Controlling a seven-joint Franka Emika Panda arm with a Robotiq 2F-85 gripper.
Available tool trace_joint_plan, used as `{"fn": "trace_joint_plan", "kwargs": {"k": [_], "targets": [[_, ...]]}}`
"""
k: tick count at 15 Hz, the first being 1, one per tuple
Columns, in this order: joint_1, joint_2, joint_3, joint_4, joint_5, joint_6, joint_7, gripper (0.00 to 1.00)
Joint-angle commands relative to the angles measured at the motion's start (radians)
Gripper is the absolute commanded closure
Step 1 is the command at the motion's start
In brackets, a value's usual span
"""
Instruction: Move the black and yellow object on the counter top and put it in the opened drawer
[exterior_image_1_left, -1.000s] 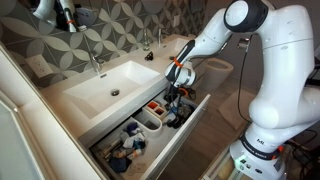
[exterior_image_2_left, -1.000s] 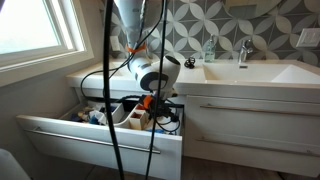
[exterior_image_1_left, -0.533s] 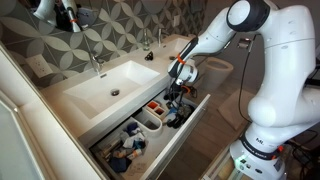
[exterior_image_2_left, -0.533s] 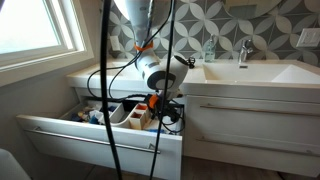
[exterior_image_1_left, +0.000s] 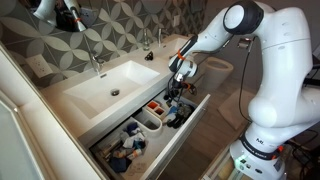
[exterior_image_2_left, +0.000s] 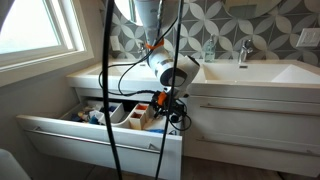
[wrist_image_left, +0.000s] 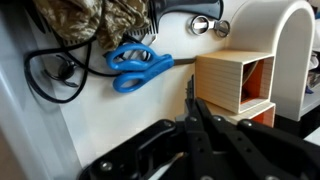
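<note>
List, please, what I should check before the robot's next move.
1. Open drawer: ok.
2. The gripper over it: ok, in both exterior views.
3. Hold on the object: ok, the fingers look shut on it.
4. Free spot below: not ok, the wooden box and scissors lie close under the gripper.
5. Object's loose ends clear of the drawer's front: cannot tell.

In an exterior view, bright daylight from window (exterior_image_2_left: 35, 30) at 10 o'clock, blown out. Soft glare on counter top (exterior_image_2_left: 250, 75); opened drawer (exterior_image_2_left: 90, 135) interior shadowed. Wrist view: gripper (wrist_image_left: 193, 108) at 6 o'clock dark, out of focus. Both exterior views soft.
</note>
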Motion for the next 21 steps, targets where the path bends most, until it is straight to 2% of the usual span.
{"fn": "trace_joint_plan", "kwargs": {"k": [1, 9, 10, 12, 15, 21], "targets": [[0.049, 0.061, -0.058, 0.1, 0.011, -0.1, 0.013, 0.99], [0.117, 0.152, -0.115, 0.201, 0.001, -0.138, 0.085, 0.99], [0.122, 0.159, -0.119, 0.208, -0.002, -0.139, 0.096, 0.71], [0.125, 0.168, -0.118, 0.215, -0.006, -0.137, 0.105, 0.64], [0.137, 0.16, -0.118, 0.199, -0.011, -0.123, 0.117, 0.42], [0.209, 0.028, -0.129, 0.012, -0.03, -0.008, 0.183, 0.02]]}}
